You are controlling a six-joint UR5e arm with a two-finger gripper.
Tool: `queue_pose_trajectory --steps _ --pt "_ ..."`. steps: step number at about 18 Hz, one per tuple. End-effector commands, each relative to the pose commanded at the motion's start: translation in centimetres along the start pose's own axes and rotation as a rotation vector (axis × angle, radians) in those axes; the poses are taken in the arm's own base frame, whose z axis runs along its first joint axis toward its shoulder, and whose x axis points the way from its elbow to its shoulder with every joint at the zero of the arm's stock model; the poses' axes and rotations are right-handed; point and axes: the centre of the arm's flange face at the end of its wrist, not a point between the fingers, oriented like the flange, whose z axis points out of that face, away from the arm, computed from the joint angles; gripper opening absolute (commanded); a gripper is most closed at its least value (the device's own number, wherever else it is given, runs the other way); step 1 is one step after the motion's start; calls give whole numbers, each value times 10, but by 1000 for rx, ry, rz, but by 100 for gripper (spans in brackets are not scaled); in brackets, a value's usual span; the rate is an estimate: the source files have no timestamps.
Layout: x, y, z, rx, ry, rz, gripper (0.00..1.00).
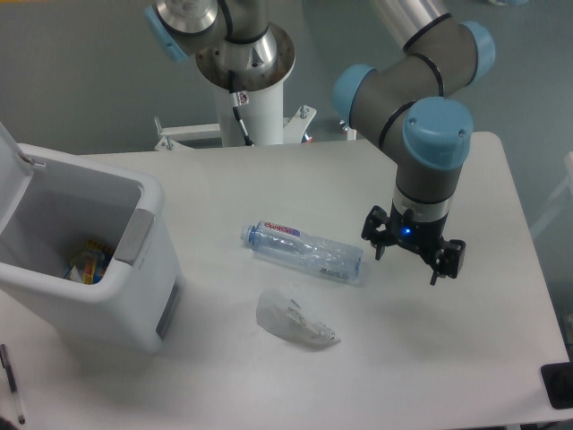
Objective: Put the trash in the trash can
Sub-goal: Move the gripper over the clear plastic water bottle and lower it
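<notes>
Gripper (414, 253) hangs over table (483, 358), jaws spread wide, holding nothing. Bottle (304, 252) lies at its 9 o'clock, wrapper (294, 318) at bottle's 6. Bin (85, 260) far left, lid up.

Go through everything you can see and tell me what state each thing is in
Bottle: crushed, lying on its side on the table.
Wrapper: crumpled, on the table near the bottle.
Trash can: lid up, something colourful inside.
Gripper: fingers apart, empty, right of the bottle.
Pen: lying at the table's left edge.
</notes>
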Motion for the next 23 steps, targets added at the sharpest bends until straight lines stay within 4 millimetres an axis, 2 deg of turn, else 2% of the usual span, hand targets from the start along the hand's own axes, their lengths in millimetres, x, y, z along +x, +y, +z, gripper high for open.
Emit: queue_pose_trajectory --steps 9,15,20,21,23 --pt "-1 -2 2 9 -13 -1 100" --pt "13 -3 11 31 -38 -39 100" --pt "49 -13 35 8 11 28 100" --pt "59 -18 40 3 21 71 100" --pt "72 -14 44 -8 38 196 100"
